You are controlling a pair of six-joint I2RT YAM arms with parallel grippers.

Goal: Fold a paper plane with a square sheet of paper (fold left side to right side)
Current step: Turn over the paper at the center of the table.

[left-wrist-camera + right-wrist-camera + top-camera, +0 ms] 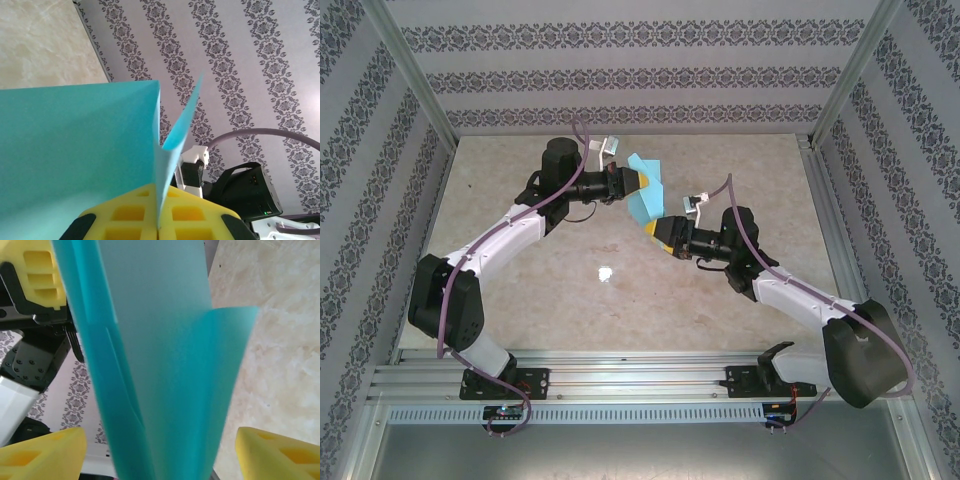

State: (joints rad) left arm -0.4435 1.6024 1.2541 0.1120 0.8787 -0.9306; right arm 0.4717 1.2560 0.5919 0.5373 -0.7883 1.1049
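Observation:
The square sheet of paper (648, 192) is light blue, folded into creased layers, and hangs in the air above the middle of the table. My left gripper (637, 181) comes in from the left. In the left wrist view its yellow fingers (130, 215) are shut on the paper (75, 150), and a pointed flap sticks up to the right of the crease. My right gripper (656, 233) sits just below the sheet. In the right wrist view the paper (165, 355) stands between its yellow fingers (45, 455), with a gap on each side, so the right gripper (160, 452) is open.
A small white patch of glare shows on the beige marbled table (520, 300) in front of the arms. Patterned walls and metal posts (420, 90) close in the sides and back. A metal rail (640, 375) runs along the near edge.

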